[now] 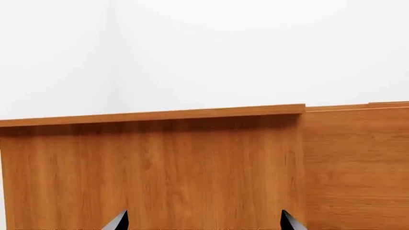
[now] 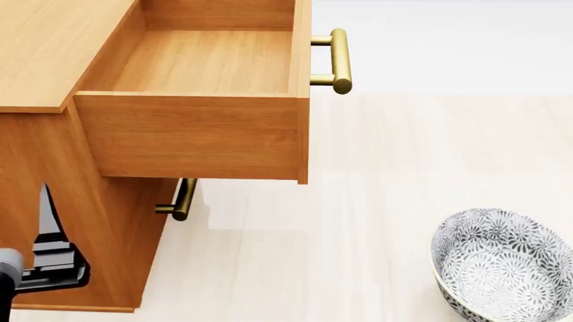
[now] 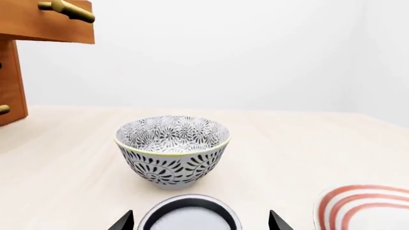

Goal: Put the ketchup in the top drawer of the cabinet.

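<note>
Ketchup point(image 3: 189, 215) between spread right gripper point(image 3: 200, 221) fingertips, bowl point(image 3: 172, 147) beyond, empty. Top drawer point(image 2: 208, 62) open, empty. Left gripper point(image 1: 203, 221) spread.

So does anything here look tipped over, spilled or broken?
No. The top drawer stands pulled out and empty, the patterned bowl sits upright on the table, and a can stands upright between the right gripper's tips.
</note>
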